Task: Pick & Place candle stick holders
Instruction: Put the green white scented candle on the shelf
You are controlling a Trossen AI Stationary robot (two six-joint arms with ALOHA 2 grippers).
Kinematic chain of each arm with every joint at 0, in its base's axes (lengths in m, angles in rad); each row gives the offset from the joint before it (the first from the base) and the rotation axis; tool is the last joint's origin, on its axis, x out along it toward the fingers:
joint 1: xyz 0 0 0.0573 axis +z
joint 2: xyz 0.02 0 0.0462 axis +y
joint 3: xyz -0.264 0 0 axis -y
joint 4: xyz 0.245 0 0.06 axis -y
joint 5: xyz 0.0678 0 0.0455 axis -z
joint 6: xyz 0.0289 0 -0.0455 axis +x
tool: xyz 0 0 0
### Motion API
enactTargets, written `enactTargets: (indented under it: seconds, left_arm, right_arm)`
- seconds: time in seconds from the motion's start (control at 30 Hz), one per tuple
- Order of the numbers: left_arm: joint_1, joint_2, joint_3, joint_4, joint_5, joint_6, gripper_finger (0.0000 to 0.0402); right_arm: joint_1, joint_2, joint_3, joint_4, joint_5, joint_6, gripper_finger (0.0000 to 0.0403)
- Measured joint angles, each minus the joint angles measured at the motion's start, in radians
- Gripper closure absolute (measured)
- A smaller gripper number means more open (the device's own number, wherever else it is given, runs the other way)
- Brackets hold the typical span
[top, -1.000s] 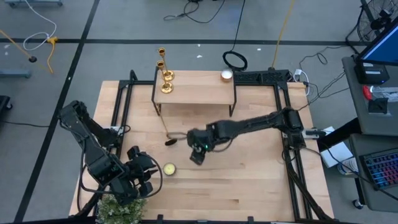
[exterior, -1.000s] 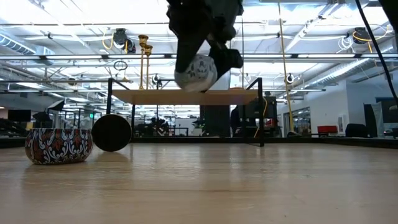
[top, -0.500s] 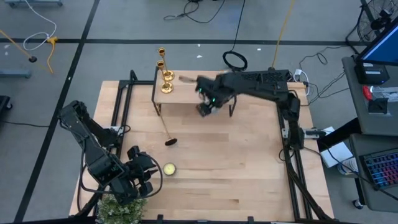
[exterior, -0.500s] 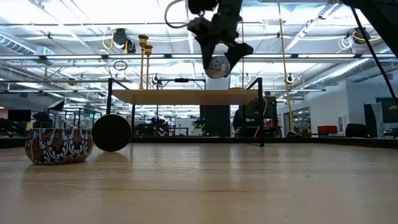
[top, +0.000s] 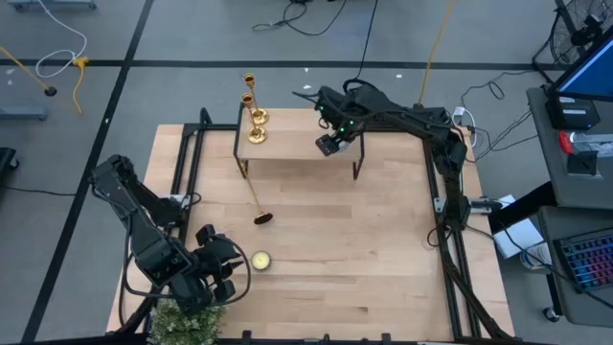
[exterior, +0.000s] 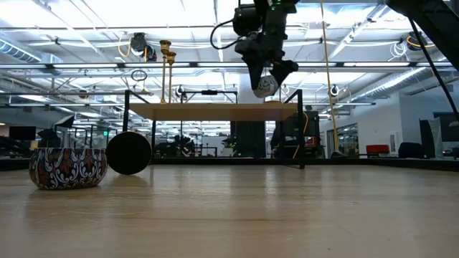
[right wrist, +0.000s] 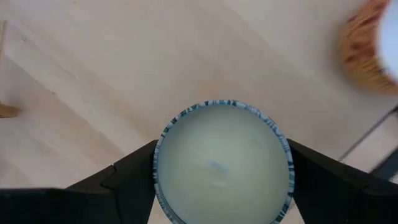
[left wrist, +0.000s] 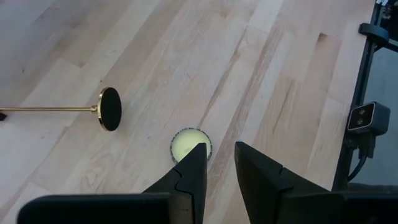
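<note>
Two gold candlestick holders (top: 255,117) stand on their bases at the left end of a small raised wooden shelf (top: 297,146); they also show in the low view (exterior: 168,72). A third holder (top: 259,203) lies on its side on the table, round base (left wrist: 110,109) toward the near edge. My right gripper (top: 330,145) is above the shelf's right part, shut on a round candle tin (right wrist: 221,163). My left gripper (left wrist: 217,168) is open and empty at the near left, just short of an unlit candle (left wrist: 189,143). My right gripper pinches the candle tin by its two opposite side walls (right wrist: 159,168), one finger (right wrist: 127,180) on each side. The fingers come from above, pointing down. The tin (exterior: 265,86) hangs clear, a little above the shelf top.
A patterned candle tin (exterior: 68,168) sits on the table at the near left. Another patterned candle (right wrist: 367,53) sits on the shelf's right end. A leafy plant (top: 182,321) stands at the near left edge. A black frame (top: 450,220) runs along the table's sides.
My right gripper has carried the candle tin up from the middle of the table toward the far edge and now holds it above the shelf's right part. The fingers have stayed shut on it. The lying candlestick holder has not moved.
</note>
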Motion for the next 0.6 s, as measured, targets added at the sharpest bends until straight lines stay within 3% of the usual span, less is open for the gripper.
enactTargets:
  seconds: [0.27, 0.6]
  left_arm:
    - [0.000, 0.000, 0.000, -0.002, 0.027, 0.017, 0.0314]
    - [0.000, 0.000, 0.000, -0.002, 0.044, 0.012, 0.0314]
  right_arm:
    - [-0.009, 0.000, 0.000, -0.008, 0.041, -0.151, 0.0109]
    - [-0.028, 0.000, 0.000, -0.024, 0.112, -0.109, 0.0106]
